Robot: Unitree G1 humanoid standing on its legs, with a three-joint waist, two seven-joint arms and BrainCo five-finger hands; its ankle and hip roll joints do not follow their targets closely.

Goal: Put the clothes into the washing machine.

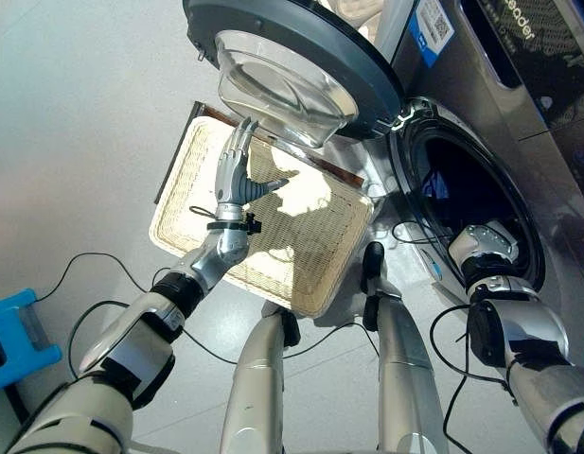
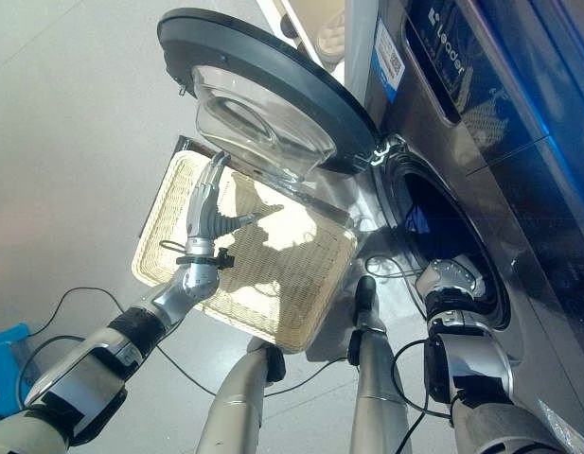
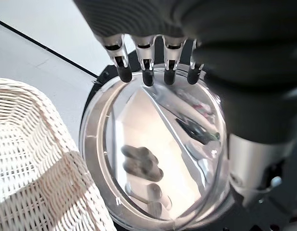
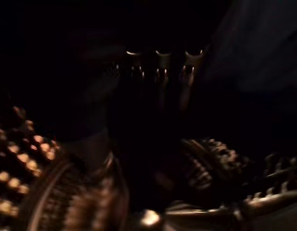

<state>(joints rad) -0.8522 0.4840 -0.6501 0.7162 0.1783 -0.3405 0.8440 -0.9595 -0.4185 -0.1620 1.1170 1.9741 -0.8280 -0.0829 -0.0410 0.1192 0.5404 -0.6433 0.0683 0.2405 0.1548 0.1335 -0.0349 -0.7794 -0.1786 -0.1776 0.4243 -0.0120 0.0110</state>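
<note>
Left hand (image 1: 237,170): fingers straight, tips just short of the open door (image 1: 301,66) glass.
Right hand (image 4: 160,72): inside the drum (image 1: 476,194), finger state unclear.
Wicker basket (image 1: 211,151): on a low dark wooden stand, under the door.

Pale grey smooth floor (image 1: 74,113), sunlit (hard-edged shadows). Blue plastic object (image 1: 15,336) on the floor, well apart from the wicker tray (image 1: 178,227), on its near-left side. Thin dark seam line (image 3: 37,43) crosses the floor beyond the tray's far edge.
</note>
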